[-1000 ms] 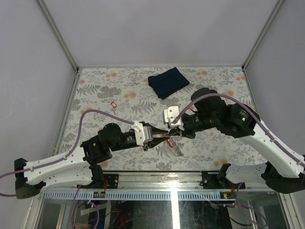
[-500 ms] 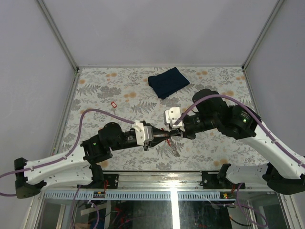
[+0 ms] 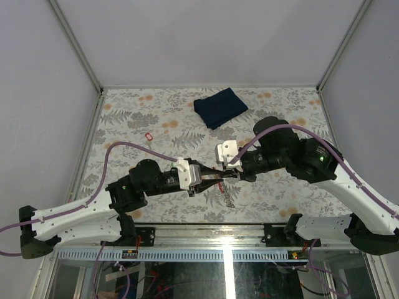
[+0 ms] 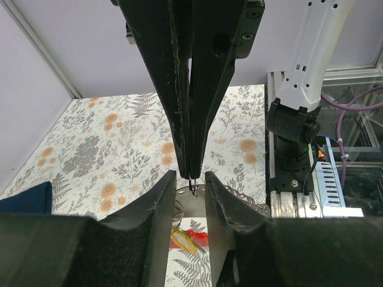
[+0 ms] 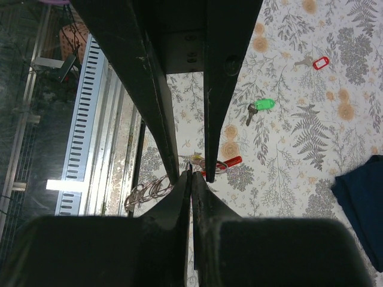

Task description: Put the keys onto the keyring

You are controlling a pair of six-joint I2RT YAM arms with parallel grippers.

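— Two grippers meet over the keyring (image 5: 222, 164); how do they stand?
— The left gripper (image 4: 190, 176) has its jaws narrow, apart around a silvery part of the keyring, not yet closed on it. The right gripper (image 5: 191, 173) is pressed fully together, its tip right at that spot.
— Where from the blue cloth (image 3: 220, 107)?
— Well apart from the cloth, on its near side toward the arm bases. The yellow key (image 4: 179, 238) sits just beside the ring's red tag there. The green key (image 5: 264, 104) lies flat, left of the cloth and well apart from it.
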